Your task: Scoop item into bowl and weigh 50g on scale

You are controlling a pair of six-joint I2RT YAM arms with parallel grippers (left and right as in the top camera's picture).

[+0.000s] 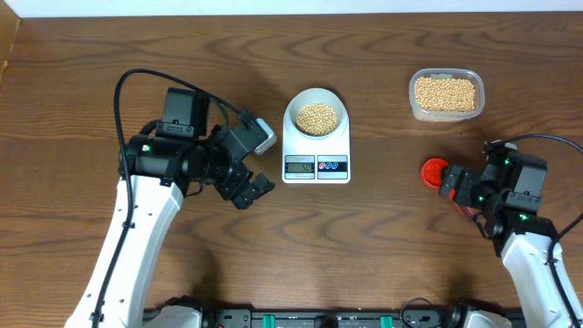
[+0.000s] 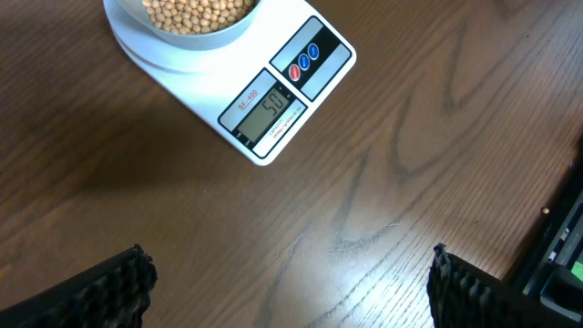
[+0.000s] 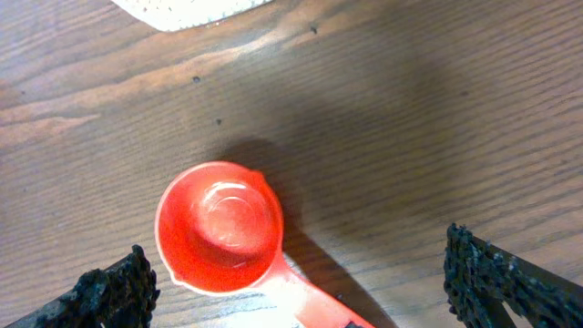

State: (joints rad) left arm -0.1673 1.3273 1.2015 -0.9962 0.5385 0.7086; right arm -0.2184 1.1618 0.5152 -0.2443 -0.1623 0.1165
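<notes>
The bowl (image 1: 291,111) on the scale (image 1: 315,167) and the tub (image 1: 445,117) hold beans (image 1: 317,117).

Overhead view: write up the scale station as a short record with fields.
scale: mid-table, display toward the robot
display: seems to read 50; blurred
bowl: standing on the scale
beans: in the bowl; more in the clear tub, far right
red scoop: empty, lying on the table under the right hand
left hand: open, holding nothing, beside the scale
right hand: open, over the scoop's handle, not gripping
</notes>
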